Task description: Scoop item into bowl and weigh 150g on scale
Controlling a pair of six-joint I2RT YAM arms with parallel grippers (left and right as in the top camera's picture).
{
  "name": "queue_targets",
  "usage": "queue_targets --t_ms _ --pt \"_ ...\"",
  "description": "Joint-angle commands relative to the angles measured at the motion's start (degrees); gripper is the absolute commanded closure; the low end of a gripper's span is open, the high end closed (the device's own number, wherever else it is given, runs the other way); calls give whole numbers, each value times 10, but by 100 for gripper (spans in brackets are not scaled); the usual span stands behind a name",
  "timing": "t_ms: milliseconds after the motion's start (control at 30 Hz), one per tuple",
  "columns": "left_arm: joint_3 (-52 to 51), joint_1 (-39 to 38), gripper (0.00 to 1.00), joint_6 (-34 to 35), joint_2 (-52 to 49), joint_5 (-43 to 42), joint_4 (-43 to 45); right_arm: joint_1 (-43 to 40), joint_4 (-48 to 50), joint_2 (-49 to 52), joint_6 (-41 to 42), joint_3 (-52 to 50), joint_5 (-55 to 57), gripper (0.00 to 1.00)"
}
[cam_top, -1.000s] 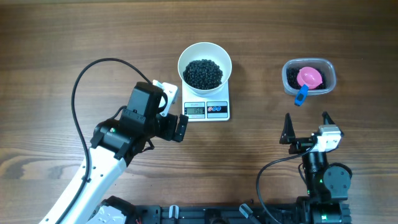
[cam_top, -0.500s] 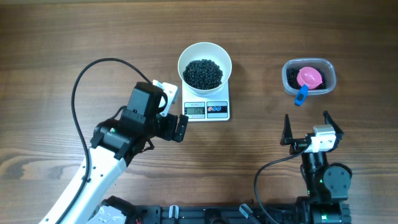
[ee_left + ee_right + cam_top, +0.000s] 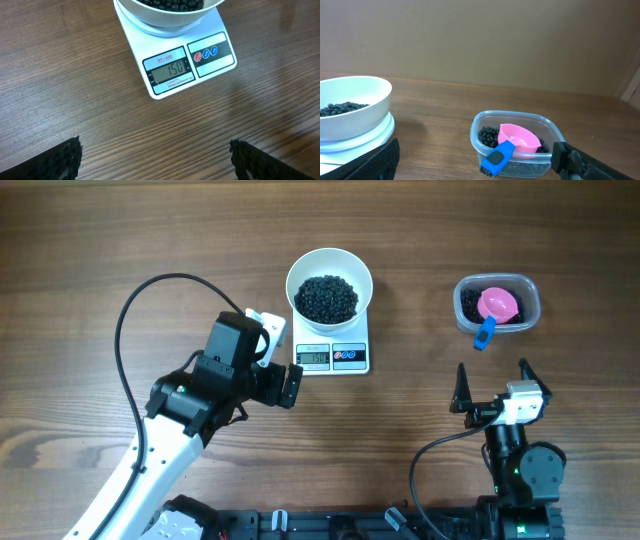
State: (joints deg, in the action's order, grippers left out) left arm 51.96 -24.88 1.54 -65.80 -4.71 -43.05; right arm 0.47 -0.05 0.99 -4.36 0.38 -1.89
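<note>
**Both grippers spread and empty, bowl of beads on the scale**

The left gripper (image 3: 283,357) stands wide open just left of the scale, its fingers apart and touching nothing. In its wrist view the two dark ridged fingertips (image 3: 65,159) sit at the bottom corners with bare wood between them. The right gripper (image 3: 492,375) is spread just as wide near the front right edge, pointing toward the far side of the table – it holds nothing either.

The table (image 3: 120,240) is dark brown wood with a strong grain. Behind it, the right wrist view shows a plain tan wall.

The small flat white rectangular kitchen scale (image 3: 333,357) lies at mid-table, its grey display reading 150, with a red and two blue round buttons beside it. On its platform rests the round white bowl (image 3: 293,285), holding a heap of tiny round black beads (image 3: 325,298) in its middle.

Well to the right stands a clear rounded-rectangular plastic tub (image 3: 535,305) with more black beads in it – a small pink scoop (image 3: 498,304) lies inside, its blue handle (image 3: 484,333) hanging over the near rim.
</note>
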Motion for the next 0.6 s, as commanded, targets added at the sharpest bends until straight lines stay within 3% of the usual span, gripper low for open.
queue_targets --t_ms 0,567 --pt "-2 3 0 -7 -2 3 2 3 0 -8 19 -1 -5 0" --pt "-2 3 0 -7 -2 3 2 3 0 -8 13 -1 -6 0"
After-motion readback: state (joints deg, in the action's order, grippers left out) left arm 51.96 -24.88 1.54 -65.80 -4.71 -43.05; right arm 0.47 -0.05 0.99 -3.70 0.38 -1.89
